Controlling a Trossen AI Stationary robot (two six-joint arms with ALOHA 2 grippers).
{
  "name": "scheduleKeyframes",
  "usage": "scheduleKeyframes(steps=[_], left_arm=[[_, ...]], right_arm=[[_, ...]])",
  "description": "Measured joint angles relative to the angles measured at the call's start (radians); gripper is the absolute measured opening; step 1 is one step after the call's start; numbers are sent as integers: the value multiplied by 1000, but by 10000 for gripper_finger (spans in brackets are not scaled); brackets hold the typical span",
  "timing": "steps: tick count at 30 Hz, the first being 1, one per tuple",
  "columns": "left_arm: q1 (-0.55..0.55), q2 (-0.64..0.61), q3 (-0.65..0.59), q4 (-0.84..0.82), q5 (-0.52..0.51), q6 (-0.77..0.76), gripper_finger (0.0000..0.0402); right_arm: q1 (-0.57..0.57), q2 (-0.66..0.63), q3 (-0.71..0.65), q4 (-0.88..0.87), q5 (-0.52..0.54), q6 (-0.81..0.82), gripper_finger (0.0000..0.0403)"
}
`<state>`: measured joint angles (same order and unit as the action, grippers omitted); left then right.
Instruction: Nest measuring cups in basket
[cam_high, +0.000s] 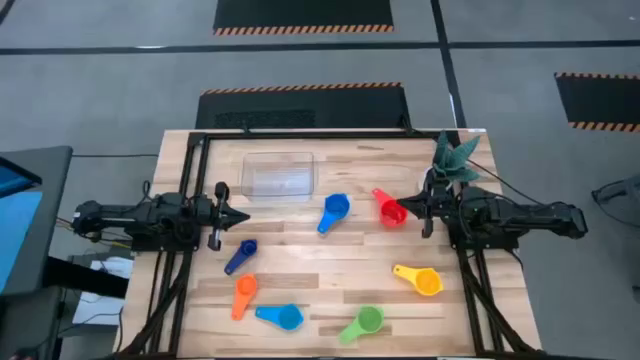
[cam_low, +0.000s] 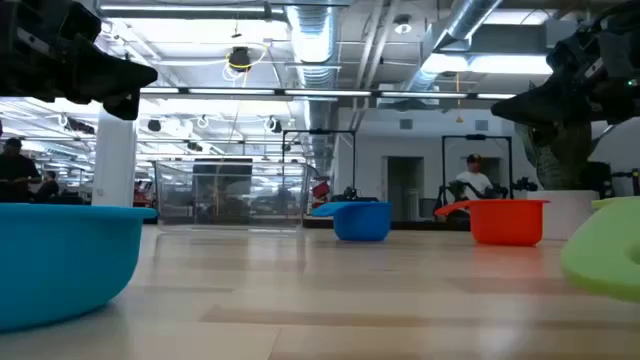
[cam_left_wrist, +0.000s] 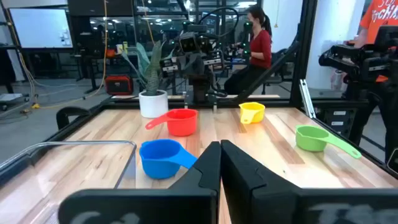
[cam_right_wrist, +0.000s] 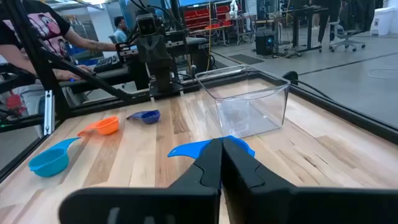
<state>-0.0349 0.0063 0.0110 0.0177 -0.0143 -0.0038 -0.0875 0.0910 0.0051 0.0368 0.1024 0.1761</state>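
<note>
Your left gripper (cam_high: 243, 216) hangs above the table with its fingers pressed together and nothing between them, and your right gripper (cam_high: 403, 209) faces it from the far side, likewise closed and empty, so neither arm has started on a cup. Nearest the right gripper is the red cup (cam_high: 388, 208), just in front of its tips and almost under them, which makes it the natural first pick for that arm; you would need to spread the fingers before descending. Nearest the left gripper is the dark blue cup (cam_high: 240, 256), just beside and below its tips, with the orange cup (cam_high: 243, 295) and the light blue cup (cam_high: 280, 316) farther out on the same side. Between the two grippers, closer to the midline, lies the blue cup (cam_high: 334, 212), bowl up. Out beyond the right gripper sit the yellow cup (cam_high: 419, 279) and the green cup (cam_high: 362, 322), well apart from each other. I count seven cups. The basket (cam_high: 279, 175) stands empty near the far edge of the table (cam_high: 330, 275), a little ahead of the left gripper and within reach of both arms, probably so either can deliver. A potted plant (cam_high: 452, 158) stands just behind the right arm's wrist; mind it when lifting.
</note>
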Motion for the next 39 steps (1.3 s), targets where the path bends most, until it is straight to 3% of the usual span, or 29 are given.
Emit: scheduleKeyframes(steps=[39], left_arm=[[0,0,0,0,0,0,0]], right_arm=[[0,0,0,0,0,0,26]])
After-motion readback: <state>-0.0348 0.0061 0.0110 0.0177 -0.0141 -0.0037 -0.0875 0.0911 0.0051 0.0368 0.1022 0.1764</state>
